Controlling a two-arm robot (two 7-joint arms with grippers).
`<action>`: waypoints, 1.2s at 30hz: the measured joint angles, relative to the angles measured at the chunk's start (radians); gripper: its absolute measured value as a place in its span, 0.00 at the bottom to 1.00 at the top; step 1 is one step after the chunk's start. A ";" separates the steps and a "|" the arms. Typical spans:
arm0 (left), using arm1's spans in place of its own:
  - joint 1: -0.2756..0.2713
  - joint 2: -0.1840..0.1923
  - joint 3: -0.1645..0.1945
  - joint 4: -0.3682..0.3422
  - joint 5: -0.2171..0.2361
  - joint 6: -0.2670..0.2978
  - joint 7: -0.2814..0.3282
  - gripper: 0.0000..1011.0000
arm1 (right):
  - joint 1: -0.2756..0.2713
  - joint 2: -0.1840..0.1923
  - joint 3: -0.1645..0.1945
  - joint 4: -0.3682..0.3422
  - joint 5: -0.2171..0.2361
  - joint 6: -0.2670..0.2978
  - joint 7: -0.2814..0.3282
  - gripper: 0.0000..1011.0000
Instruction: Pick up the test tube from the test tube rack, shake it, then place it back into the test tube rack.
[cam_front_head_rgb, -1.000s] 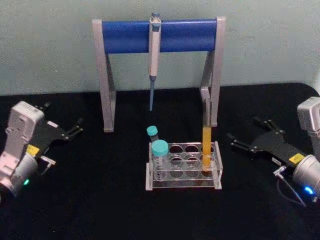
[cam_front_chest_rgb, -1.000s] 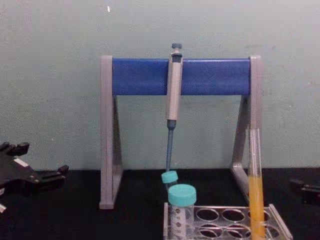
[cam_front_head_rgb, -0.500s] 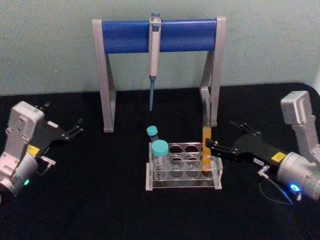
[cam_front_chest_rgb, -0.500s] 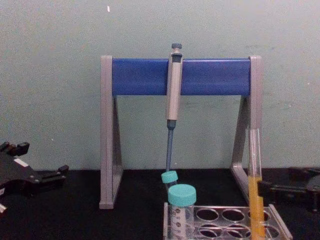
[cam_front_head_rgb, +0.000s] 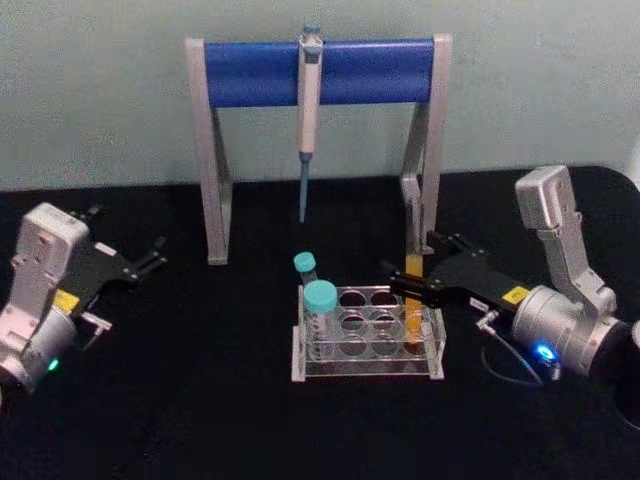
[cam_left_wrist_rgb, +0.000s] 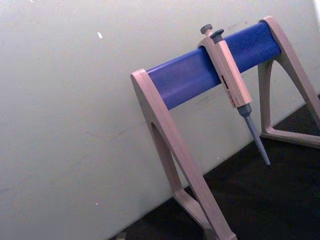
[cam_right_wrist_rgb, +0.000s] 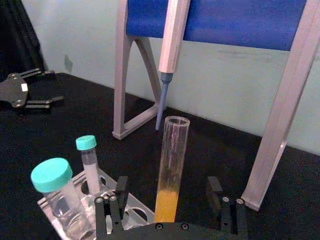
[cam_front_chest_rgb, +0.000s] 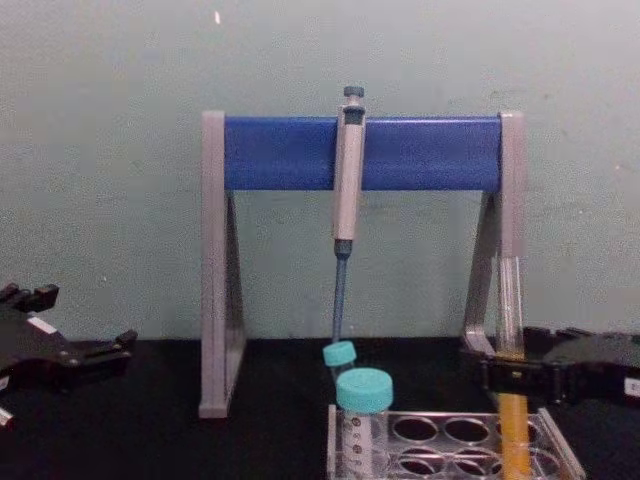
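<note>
Rack first: test tube rack (cam_front_head_rgb: 365, 368) sits nearest us on the black table (cam_front_head_rgb: 200, 420), with two teal-capped tubes (cam_front_head_rgb: 319, 300) in its left holes. Test tube (cam_front_head_rgb: 413, 325) stands upright in the rack's rightmost column, uncapped, lower half orange liquid; we cannot tell which row.

Right gripper (cam_right_wrist_rgb: 167, 187) is at the tube just above the rack top. Its jaws are wide, with one of the fingers (cam_right_wrist_rgb: 121, 186) on each side and a gap to the glass on both. It has hold of nothing.

We read the step in hand as the grasp before the lift. To do it well, we would:
- Centre the tube between the pads, then close slowly; thin glass is likely slick and fragile.
- Pull straight up until the round bottom clears the hole, or the light rack may tip or drag.
- Keep the shake small and the mouth up, since there is no cap.

Left gripper (cam_right_wrist_rgb: 56, 86) is parked at the table's left, fingers apart and empty.

Farther back, one leg of the pipette stand (cam_front_head_rgb: 320, 70) is just behind the tube, and the pipette (cam_front_head_rgb: 308, 110) hangs from the stand's bar. We would keep the lift clear of both.
</note>
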 joint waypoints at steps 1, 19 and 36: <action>0.000 0.000 0.000 0.000 0.000 0.000 0.000 0.99 | 0.003 -0.003 -0.001 0.003 -0.001 0.001 0.000 0.99; 0.000 0.000 0.000 0.000 0.000 0.000 0.000 0.99 | 0.015 -0.032 0.009 0.023 0.010 0.031 0.003 0.99; 0.000 0.000 0.000 0.000 0.000 0.000 0.000 0.99 | 0.014 -0.032 0.009 0.020 0.011 0.032 0.005 0.94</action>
